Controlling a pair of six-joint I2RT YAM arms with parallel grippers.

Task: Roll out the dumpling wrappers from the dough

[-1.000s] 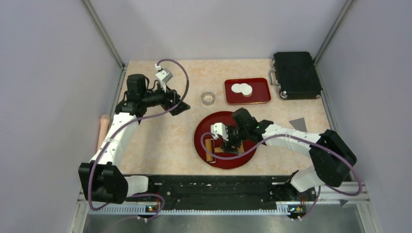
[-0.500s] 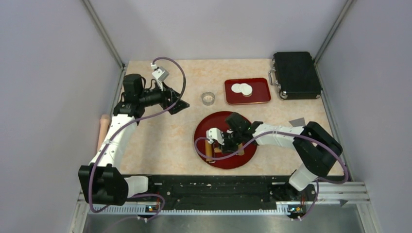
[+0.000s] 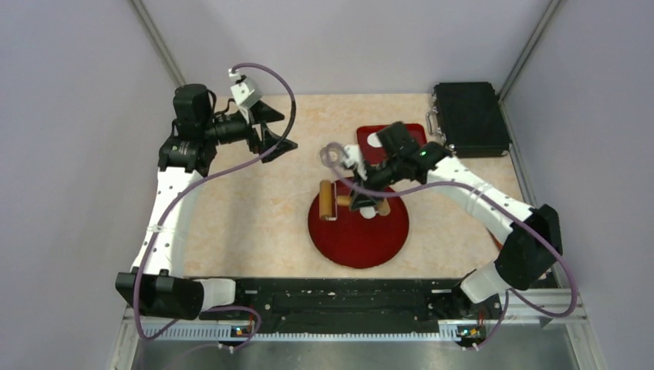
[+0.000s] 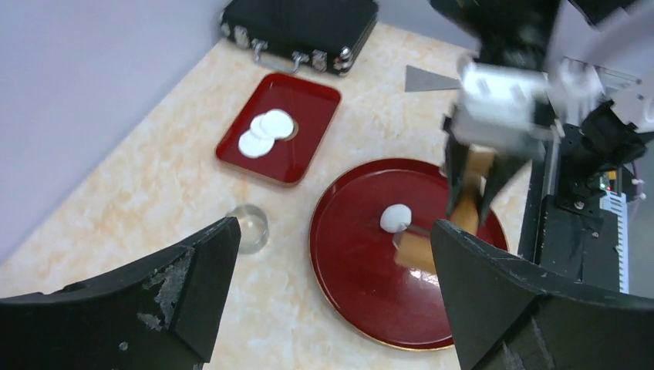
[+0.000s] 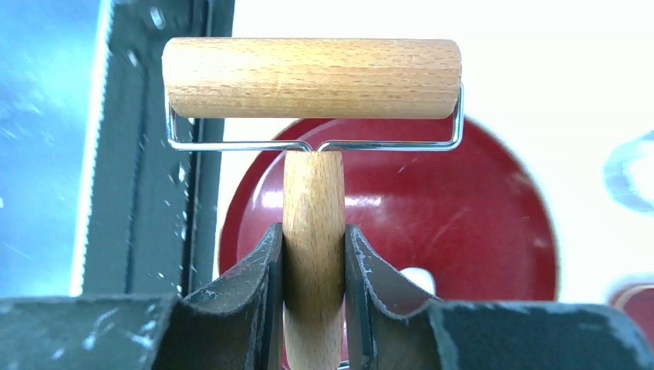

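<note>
Right pincer clamped on the handle of the wooden roller, held over the round red plate. Dough, a small white lump, lies on the plate just beside that pincer. Left pincer gapes wide, well apart over the bench. Wrappers sit on the rectangular tray.

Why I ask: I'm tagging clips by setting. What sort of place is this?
Likely a robot lab bench set up as a mock kitchen: plain panel walls box in the table, the right gripper holds a rolling pin, and dough sits on a red plate.
</note>
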